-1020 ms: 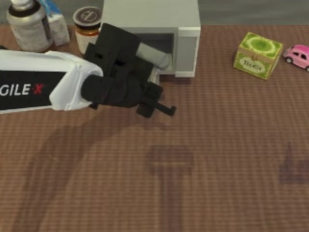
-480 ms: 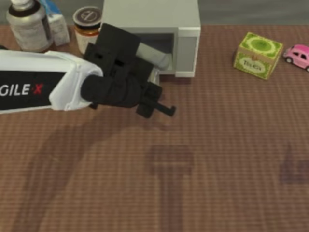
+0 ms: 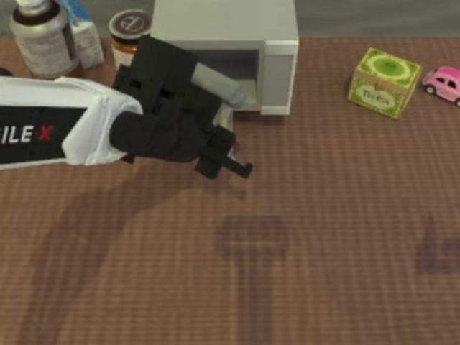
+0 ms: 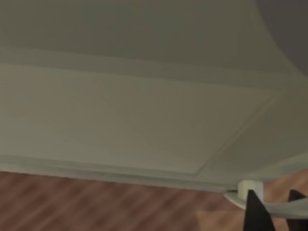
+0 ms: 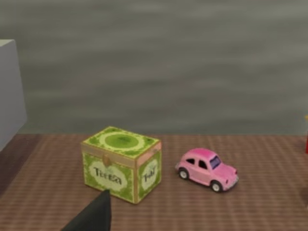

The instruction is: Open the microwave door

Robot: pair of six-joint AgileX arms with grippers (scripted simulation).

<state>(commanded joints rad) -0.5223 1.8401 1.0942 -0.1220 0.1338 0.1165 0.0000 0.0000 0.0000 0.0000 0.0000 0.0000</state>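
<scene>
Left claw (image 3: 228,159) pinches door (image 3: 227,118) handle (image 4: 250,186); door swung partly out from microwave (image 3: 244,29) at surface's back middle, hinge left, so pull arcs leftward. Right arm unseen from above.

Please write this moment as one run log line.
left end effector: at microwave door handle, door partly open | microwave: top-center | right arm: not in top view

The microwave door (image 4: 144,125) fills nearly the whole view, its pale framed panel close overhead, brown table (image 4: 96,202) beneath. Two dark claw fingertips (image 4: 255,211) flank the white handle (image 4: 250,186).
</scene>
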